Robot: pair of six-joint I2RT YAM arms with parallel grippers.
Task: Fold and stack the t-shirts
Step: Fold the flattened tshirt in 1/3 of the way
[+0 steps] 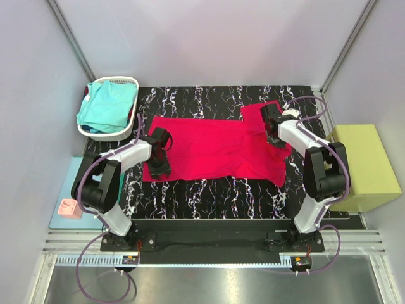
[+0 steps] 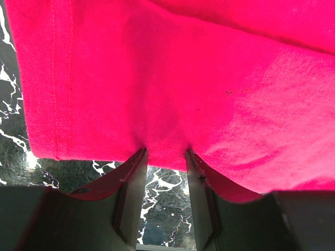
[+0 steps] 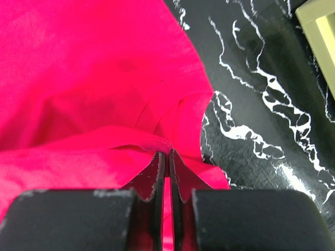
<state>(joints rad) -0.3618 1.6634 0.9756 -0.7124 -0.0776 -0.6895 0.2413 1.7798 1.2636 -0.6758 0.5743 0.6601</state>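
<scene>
A crimson-red t-shirt [image 1: 215,149] lies spread on the black marbled table [image 1: 209,196]. My left gripper [image 1: 159,158] is at the shirt's left hem. In the left wrist view this gripper [image 2: 165,152] stands open, its fingertips [image 2: 140,157] touching the edge of the red cloth [image 2: 157,78], and bare table shows between them. My right gripper [image 1: 272,130] is at the shirt's right side. In the right wrist view this gripper [image 3: 168,152] is shut on a raised fold of the red cloth [image 3: 78,78]. A turquoise t-shirt [image 1: 107,104] lies bunched in a basket.
The white basket [image 1: 117,80] stands at the back left. A yellow-green block [image 1: 364,164] sits just off the table's right edge, its corner [image 3: 319,31] showing in the right wrist view. A light-blue mat [image 1: 60,221] with a pink cube [image 1: 68,208] lies at the near left.
</scene>
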